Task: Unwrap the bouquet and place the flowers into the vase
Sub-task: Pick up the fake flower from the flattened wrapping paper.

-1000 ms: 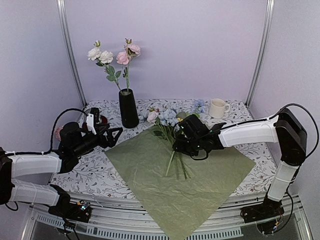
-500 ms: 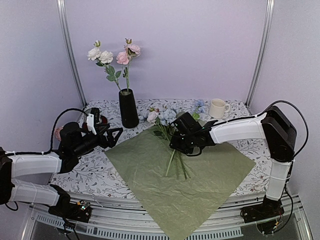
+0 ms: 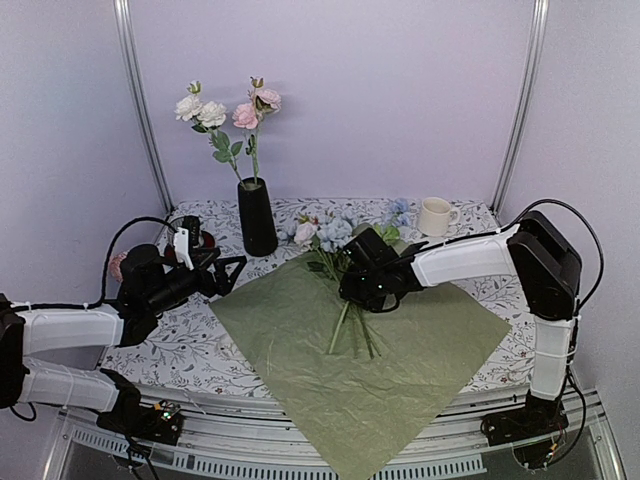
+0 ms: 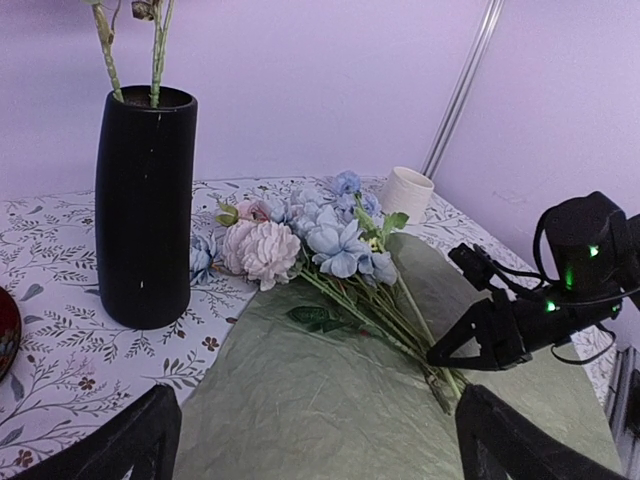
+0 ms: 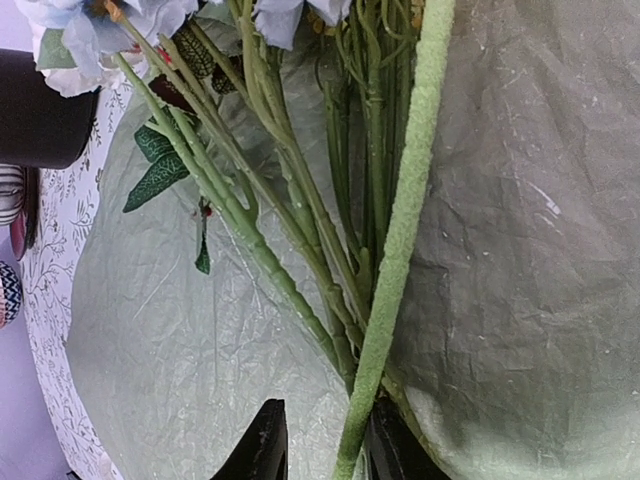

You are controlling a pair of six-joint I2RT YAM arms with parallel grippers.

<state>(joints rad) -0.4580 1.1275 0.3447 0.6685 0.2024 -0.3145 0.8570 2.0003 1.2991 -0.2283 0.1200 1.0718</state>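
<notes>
Right gripper (image 3: pixel 350 297) is nearer, jaws half spread astride one stem (image 5: pixel 400 230) partway along, not yet pinching; blooms (image 3: pixel 330 235) point far; left gripper (image 3: pixel 231 273) gapes wide, empty.

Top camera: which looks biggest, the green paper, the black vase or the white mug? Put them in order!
1. green paper, biggest by far
2. black vase
3. white mug, clearly smallest; it stands about as far back as the vase

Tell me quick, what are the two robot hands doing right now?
Left gripper: wide open, holding nothing.
Right gripper: partly open around a pale green stem, not clamped on it.
</notes>
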